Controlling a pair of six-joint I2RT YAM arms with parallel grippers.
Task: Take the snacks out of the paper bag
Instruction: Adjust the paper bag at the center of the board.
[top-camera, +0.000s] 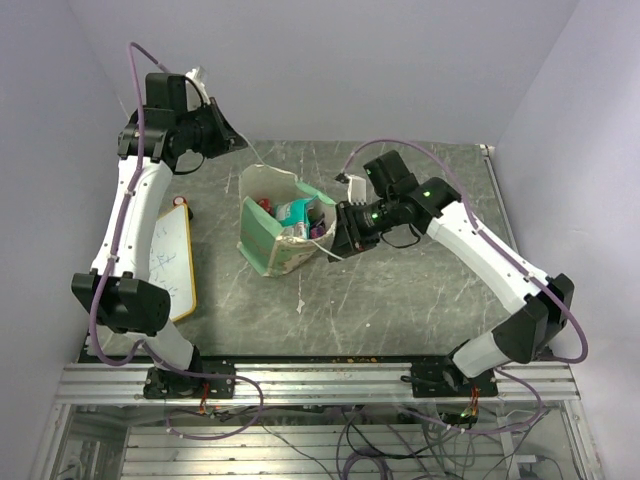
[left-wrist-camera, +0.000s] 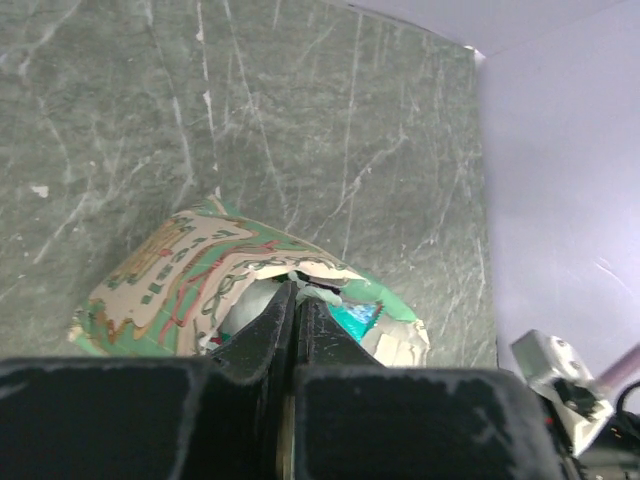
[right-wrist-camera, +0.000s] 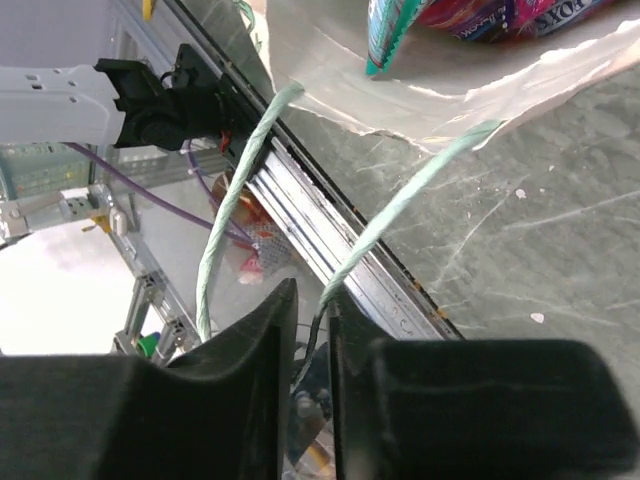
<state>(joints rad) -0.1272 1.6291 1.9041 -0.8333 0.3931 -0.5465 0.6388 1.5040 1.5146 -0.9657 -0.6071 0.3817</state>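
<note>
Centrally, the paper bag (top-camera: 268, 240) lies tilted on the tabletop (top-camera: 420, 300), snacks (top-camera: 296, 211) showing at its open mouth. Right jaws pinch a string handle (right-wrist-camera: 400, 205) at its right rim. Left jaws hang shut above its far-left corner, any hold unclear. The whiteboard (top-camera: 170, 258) lies well apart, leftward.

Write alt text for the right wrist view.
The right gripper has its jaws nearly together around one strand of the pale green string handle. Above, snacks show inside the paper bag, on the grey table.
</note>
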